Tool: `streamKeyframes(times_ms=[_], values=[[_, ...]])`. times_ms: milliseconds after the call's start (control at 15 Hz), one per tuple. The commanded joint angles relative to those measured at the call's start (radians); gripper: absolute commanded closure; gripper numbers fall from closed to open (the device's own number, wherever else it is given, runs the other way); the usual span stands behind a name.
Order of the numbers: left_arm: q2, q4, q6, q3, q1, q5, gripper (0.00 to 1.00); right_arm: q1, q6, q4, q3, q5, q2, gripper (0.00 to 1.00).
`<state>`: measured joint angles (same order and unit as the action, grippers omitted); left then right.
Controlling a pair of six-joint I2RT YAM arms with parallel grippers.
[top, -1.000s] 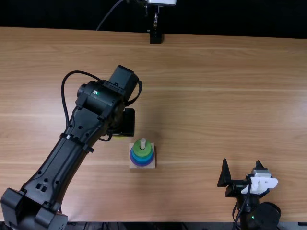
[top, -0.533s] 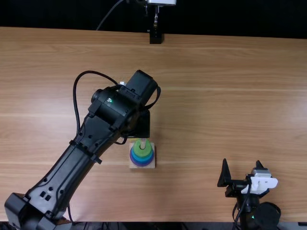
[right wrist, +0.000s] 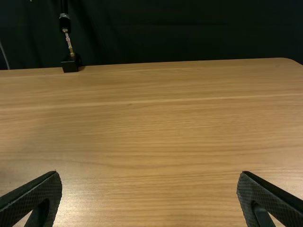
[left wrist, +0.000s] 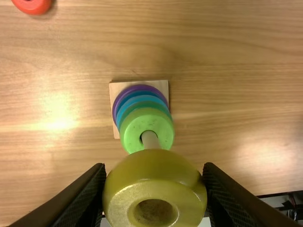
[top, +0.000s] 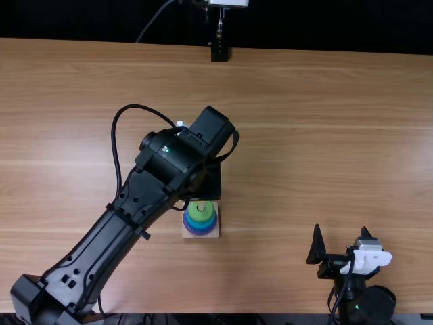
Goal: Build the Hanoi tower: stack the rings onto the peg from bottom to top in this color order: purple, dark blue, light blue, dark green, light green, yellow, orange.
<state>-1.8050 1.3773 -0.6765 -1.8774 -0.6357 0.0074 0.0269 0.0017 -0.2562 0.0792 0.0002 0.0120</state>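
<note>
The left gripper (left wrist: 155,171) is pinching the yellow ring (left wrist: 154,188) near the tip of the peg (left wrist: 150,140), where purple through light green rings (left wrist: 130,130) are sitting, leaving yellow and the tabletop's orange ring (left wrist: 34,6) unstacked, while the right gripper (right wrist: 149,173) is keeping its fingers apart.

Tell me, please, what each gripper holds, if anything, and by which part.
The left gripper holds the yellow ring by its outer sides; the right gripper, nothing.

1 red ring (left wrist: 32,5) cut off by the left wrist view's top edge, peg (left wrist: 150,140) partly hidden there by the yellow ring (left wrist: 151,170), wooden base (left wrist: 162,86) partly hidden by stacked rings (left wrist: 135,131)
</note>
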Motion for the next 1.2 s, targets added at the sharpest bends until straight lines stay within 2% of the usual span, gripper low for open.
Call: streamKeyframes(times_ms=[0, 533, 800, 1133], values=[[0.033, 0.003, -0.021, -0.035, -0.007, -0.007, 1.0, 0.01, 0.002, -0.069, -0.064, 0.009, -0.012, 0.0], [0.032, 0.012, -0.023, -0.032, -0.033, -0.006, 1.0, 0.01, 0.002, -0.069, -0.064, 0.009, -0.012, 0.0], [0.029, 0.012, -0.051, -0.023, -0.048, -0.006, 1.0, 0.01, 0.002, -0.069, -0.064, 0.009, -0.012, 0.0], [0.032, 0.007, -0.052, 0.058, -0.045, -0.004, 1.0, 0.01, 0.002, -0.069, -0.064, 0.009, -0.012, 0.0]])
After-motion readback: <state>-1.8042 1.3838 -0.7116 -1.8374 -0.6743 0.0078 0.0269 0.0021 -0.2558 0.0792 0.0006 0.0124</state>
